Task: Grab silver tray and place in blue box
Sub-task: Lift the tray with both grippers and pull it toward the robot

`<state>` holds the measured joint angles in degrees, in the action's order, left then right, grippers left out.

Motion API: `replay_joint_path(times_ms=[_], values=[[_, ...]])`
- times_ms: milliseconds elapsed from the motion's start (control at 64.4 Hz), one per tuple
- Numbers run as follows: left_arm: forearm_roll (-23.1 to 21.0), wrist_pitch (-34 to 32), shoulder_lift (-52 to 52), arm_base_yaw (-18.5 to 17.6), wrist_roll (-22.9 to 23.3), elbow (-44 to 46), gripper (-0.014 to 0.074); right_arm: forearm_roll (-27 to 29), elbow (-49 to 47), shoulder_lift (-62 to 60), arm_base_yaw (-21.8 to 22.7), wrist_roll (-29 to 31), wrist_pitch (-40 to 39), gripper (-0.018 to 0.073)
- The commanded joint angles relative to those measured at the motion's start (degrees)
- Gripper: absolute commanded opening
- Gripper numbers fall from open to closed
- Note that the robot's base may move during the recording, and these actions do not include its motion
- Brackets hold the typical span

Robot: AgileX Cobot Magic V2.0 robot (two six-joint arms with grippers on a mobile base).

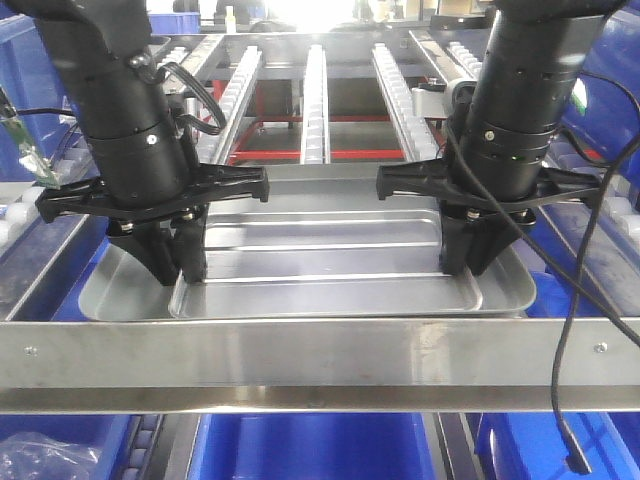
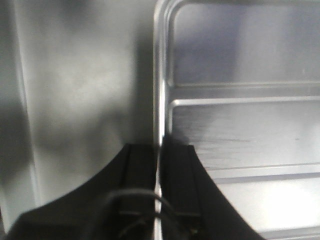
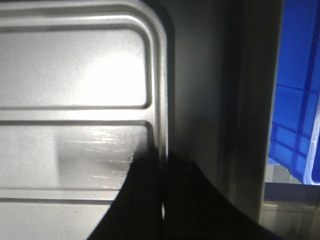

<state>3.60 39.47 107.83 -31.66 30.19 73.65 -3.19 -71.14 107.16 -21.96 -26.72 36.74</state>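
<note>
While your left gripper (image 1: 178, 270) pinches the silver tray (image 1: 330, 262) rim at nine o'clock, your right gripper (image 1: 468, 264) pinches three o'clock.

Carrier: steel roller rack (image 1: 315, 90) with parallel roller lanes and a flat steel crossbar (image 1: 320, 350) across the front. A wide metal pan (image 1: 110, 295) rests on it, with the silver tray (image 1: 320, 262) nested flat inside the pan.
</note>
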Motion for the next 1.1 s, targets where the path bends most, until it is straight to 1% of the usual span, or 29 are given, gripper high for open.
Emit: replay_joint_path(times_ms=[0, 171, 373, 450, 605, 730, 792, 854, 885, 916, 931, 978, 1040, 1087], values=[[0.30, -1.26, -2.58, -0.26, 0.14, 1.47, -0.0009, -0.61, -1.51, -2.55, 0.27, 0.47, -1.82, 0.0056], [-0.11, -1.37, -2.58, -0.26, 0.14, 1.61, -0.0009, -0.61, -1.51, -2.55, 0.27, 0.47, -1.28, 0.0056], [0.00, 1.90, -3.57, -0.26, 0.14, 5.99, -0.0009, -0.61, -1.51, -4.92, 0.18, 0.31, 0.64, 0.0057], [0.65, 4.10, -4.69, -0.26, 0.14, 7.69, -0.0009, -0.61, -1.51, -6.62, 0.00, -1.10, 1.40, 0.0057], [0.82, 6.00, -7.95, -0.26, 0.14, 7.97, -0.0009, -1.01, -1.51, -11.13, 0.00, -4.86, 2.01, 0.0057], [0.33, 7.13, -11.18, -0.26, 0.14, 7.11, -0.0009, -1.64, -1.22, -14.70, -1.49, -5.28, 3.52, 0.0057], [0.32, 7.02, -12.91, -0.88, 0.36, 5.71, -0.0009, -2.38, -0.50, -16.26, -2.68, -6.97, 4.07, 0.0057], [1.58, 7.02, -14.82, -2.01, 1.22, 3.97, -0.0009, -4.48, 1.02, -18.08, -4.40, -10.57, 3.77, 0.0057], [2.94, 6.86, -16.09, -2.73, 2.29, 3.16, -0.0009, -5.53, 1.86, -18.72, -5.08, -12.63, 3.65, 0.0057], [5.35, 6.68, -17.10, -3.53, 4.25, 1.55, -0.0009, -7.20, 2.75, -19.77, -6.37, -14.70, 3.65, 0.0057], [6.48, 6.58, -17.60, -3.96, 6.12, 0.87, -0.0009, -8.58, 3.23, -20.19, -6.91, -15.71, 3.65, 0.0057], [8.99, 6.47, -19.22, -5.24, 9.04, -1.21, -0.0009, -11.21, 4.62, -21.55, -8.47, -18.90, 3.76, 0.0057], [10.62, 5.85, -21.43, -7.11, 12.25, -4.25, -0.0009, -13.31, 6.36, -23.60, -10.48, -21.23, 4.09, 0.0057], [11.03, 5.46, -23.32, -8.30, 13.57, -6.14, -0.0008, -13.99, 7.74, -25.38, -11.94, -22.26, 4.40, 0.0057]])
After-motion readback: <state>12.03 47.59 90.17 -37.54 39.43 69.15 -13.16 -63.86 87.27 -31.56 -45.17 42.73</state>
